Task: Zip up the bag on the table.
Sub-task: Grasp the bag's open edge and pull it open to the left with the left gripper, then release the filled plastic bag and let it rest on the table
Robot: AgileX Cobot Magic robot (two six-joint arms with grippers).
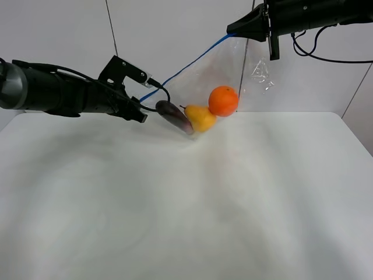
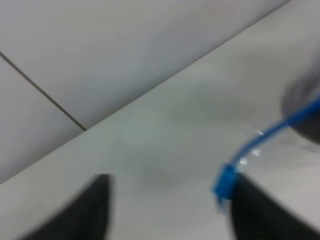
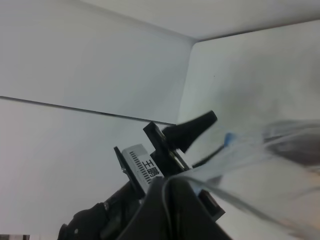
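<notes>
The clear bag (image 1: 257, 72) hangs lifted above the back of the white table (image 1: 175, 204), with its blue zipper strip (image 1: 186, 67) stretched taut from lower left to upper right. An orange (image 1: 223, 100), a yellow fruit (image 1: 201, 118) and a dark eggplant (image 1: 173, 115) sag in its bottom above the table surface. My right gripper (image 1: 233, 28) is shut on the upper end of the strip; in the right wrist view (image 3: 167, 187) the plastic runs out from its closed tips. My left gripper (image 1: 141, 115) is by the strip's lower end, its fingers apart (image 2: 170, 200), with the blue strip end (image 2: 225, 182) beside one finger (image 2: 260, 210).
A black cable (image 1: 315, 46) loops under the right arm. A thin dark line (image 1: 111, 26) runs down the wall behind the left arm. The left arm's body (image 1: 52, 90) lies low over the table's back left corner.
</notes>
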